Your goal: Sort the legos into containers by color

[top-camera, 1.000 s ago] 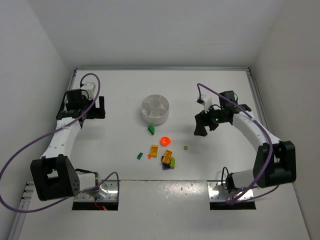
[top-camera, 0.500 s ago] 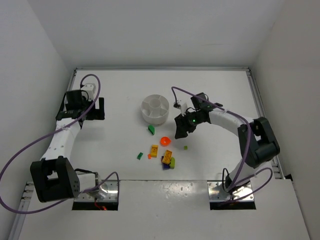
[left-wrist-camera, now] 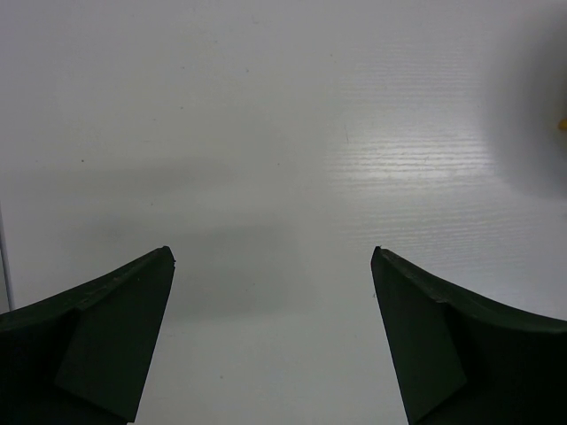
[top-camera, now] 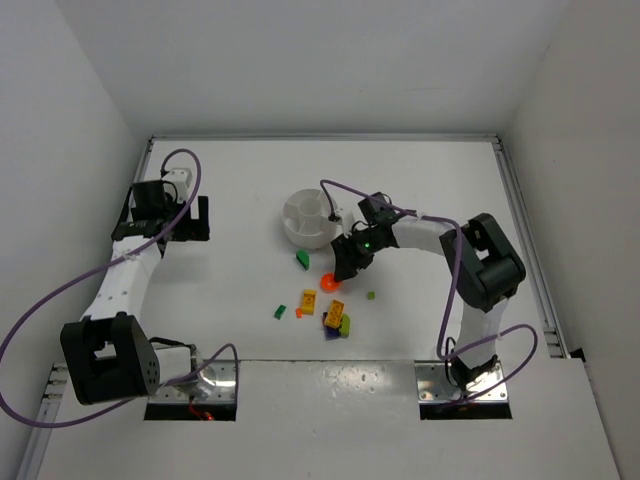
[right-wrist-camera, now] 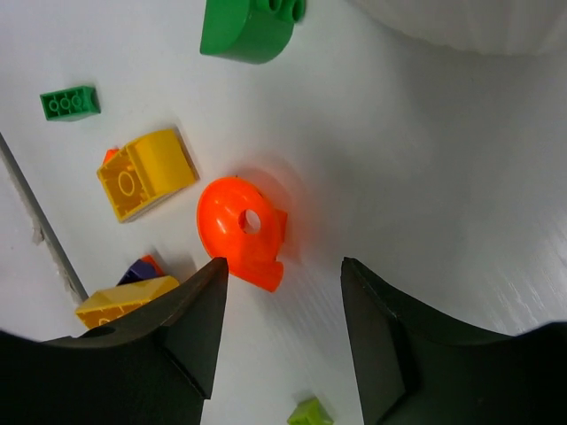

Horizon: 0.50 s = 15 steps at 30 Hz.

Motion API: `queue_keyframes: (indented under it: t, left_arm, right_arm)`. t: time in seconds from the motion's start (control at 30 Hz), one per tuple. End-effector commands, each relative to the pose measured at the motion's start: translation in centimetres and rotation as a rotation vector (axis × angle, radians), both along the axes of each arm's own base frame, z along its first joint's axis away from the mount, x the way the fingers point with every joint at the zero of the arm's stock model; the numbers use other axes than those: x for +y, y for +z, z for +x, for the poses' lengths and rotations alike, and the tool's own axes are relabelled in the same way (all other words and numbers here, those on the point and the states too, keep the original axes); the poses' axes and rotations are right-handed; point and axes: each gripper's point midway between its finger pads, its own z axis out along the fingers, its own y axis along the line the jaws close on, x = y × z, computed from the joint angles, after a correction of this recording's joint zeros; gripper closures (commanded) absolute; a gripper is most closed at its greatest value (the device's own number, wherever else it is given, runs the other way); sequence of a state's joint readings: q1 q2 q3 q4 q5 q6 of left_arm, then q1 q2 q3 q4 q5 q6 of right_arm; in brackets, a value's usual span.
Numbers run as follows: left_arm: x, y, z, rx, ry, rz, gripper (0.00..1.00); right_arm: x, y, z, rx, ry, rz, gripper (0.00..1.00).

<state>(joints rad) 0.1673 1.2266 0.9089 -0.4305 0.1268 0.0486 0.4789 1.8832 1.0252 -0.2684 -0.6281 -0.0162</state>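
The legos lie loose in front of the round white dish (top-camera: 310, 217). In the right wrist view a red-orange round piece (right-wrist-camera: 241, 232) with a hole lies just ahead of my right gripper (right-wrist-camera: 282, 262), near its left fingertip. The jaws are open, and only the piece's lower corner lies in the gap. Around it are a green curved brick (right-wrist-camera: 248, 27), a small green brick (right-wrist-camera: 69, 103), a yellow brick (right-wrist-camera: 146, 173), a purple bit (right-wrist-camera: 142, 268) and a lime bit (right-wrist-camera: 310, 413). My left gripper (left-wrist-camera: 273, 252) is open over bare table at the far left (top-camera: 190, 217).
The dish's wall (right-wrist-camera: 478, 22) rises at the top right of the right wrist view, close behind the green curved brick. More bricks cluster nearer the arm bases, among them a yellow-orange one (top-camera: 334, 310) and a lime one (top-camera: 345, 324). White walls enclose the table.
My right arm has swung left from the table's right side to the bricks beside the dish, and its jaws have narrowed. The left arm has not moved.
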Motion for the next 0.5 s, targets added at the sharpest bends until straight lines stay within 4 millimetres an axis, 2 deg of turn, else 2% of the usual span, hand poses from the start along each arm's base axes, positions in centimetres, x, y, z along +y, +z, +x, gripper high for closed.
queue_keyframes:
  t: [0.0,0.3,0.43,0.47]
  left_arm:
    - [0.2,0.8,0.4,-0.024,-0.003,0.004,0.0]
    - [0.4,0.5,0.4,-0.013,0.003,0.008,0.0]
    - [0.4,0.2,0.4,-0.004,0.003,0.006,0.0]
    - [0.4,0.2,0.4,-0.004,0.003,0.006,0.0]
  right_arm:
    - [2.3,1.2,1.6,-0.057,0.013,0.052,0.46]
    - [3.6,0.5,1.1,-0.039,0.042,0.057,0.55]
    - [3.3,-0.1,0.5,-0.026,0.06,0.05,0.67]
    - [3.3,-0.1,0.2,-0.011,0.066,0.054,0.67]
